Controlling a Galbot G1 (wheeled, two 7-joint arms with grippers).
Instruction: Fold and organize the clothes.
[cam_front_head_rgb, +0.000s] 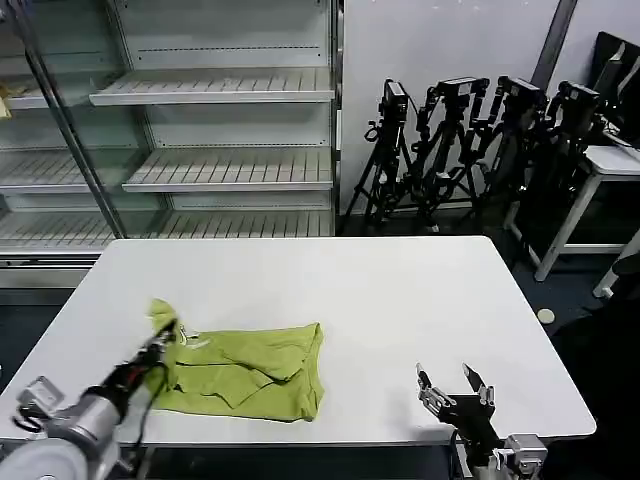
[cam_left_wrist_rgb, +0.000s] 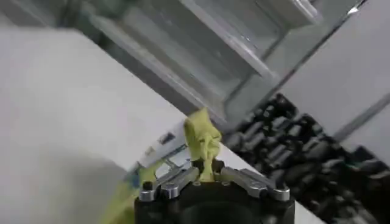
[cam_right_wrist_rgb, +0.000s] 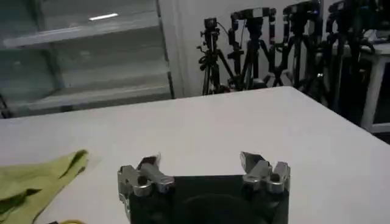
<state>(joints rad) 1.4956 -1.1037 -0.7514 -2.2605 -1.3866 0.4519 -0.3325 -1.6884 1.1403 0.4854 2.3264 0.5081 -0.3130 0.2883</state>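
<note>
Lime yellow-green, soft and short-sleeved, the fabric T-shirt (cam_front_head_rgb: 245, 370) lies partly folded and rumpled on the white rectangular bench (cam_front_head_rgb: 360, 290), toward its near left side. The left end effector (cam_front_head_rgb: 165, 335) is closed on a pinch of the shirt's left edge, lifting a small peak of cloth; in the left wrist view that tuft (cam_left_wrist_rgb: 204, 146) stands up between the metal fingers (cam_left_wrist_rgb: 177, 181). The right end effector (cam_front_head_rgb: 455, 392) hovers over bare bench near the front edge, well apart from the shirt, its fingers spread wide and holding nothing.

The chief risk, as I judge it, is the thin grip: only a narrow bunch of fabric is caught, so a quick pull could slip it free and drop the fold half-made. With nothing pinning the far side, the whole garment may also drag across the smooth top rather than fold over, adding creases. The shirt sits near the front edge, so a pull that way could slide it off.
</note>
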